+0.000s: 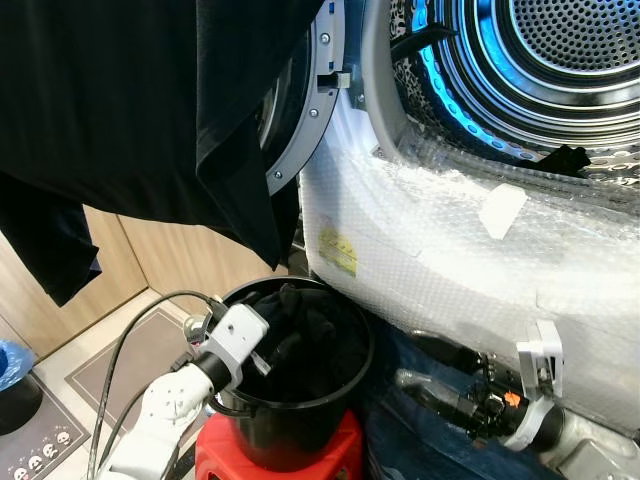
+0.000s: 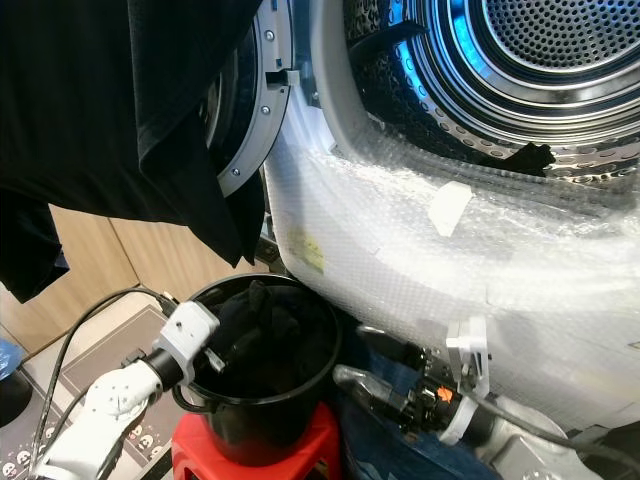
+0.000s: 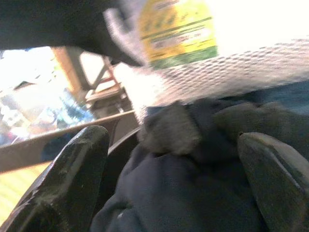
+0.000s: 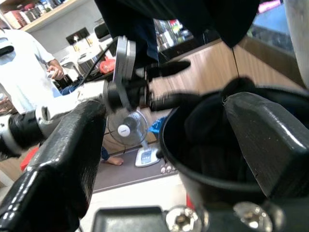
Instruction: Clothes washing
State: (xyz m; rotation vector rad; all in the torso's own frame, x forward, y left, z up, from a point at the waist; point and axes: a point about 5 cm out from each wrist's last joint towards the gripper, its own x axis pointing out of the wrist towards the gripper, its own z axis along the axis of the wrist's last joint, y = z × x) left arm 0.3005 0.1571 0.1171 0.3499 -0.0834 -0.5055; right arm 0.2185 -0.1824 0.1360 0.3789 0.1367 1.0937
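A black bucket (image 1: 300, 400) on a red stool (image 1: 340, 455) holds dark clothes (image 1: 305, 335). The left gripper (image 1: 262, 352) reaches over its rim, fingers (image 3: 72, 179) spread wide around the clothes, gripping nothing. The right gripper (image 1: 425, 365) hangs open beside the bucket, empty. Above, the washer drum (image 1: 560, 70) holds one dark scrap (image 1: 565, 160); a black garment (image 1: 130, 110) hangs over the door.
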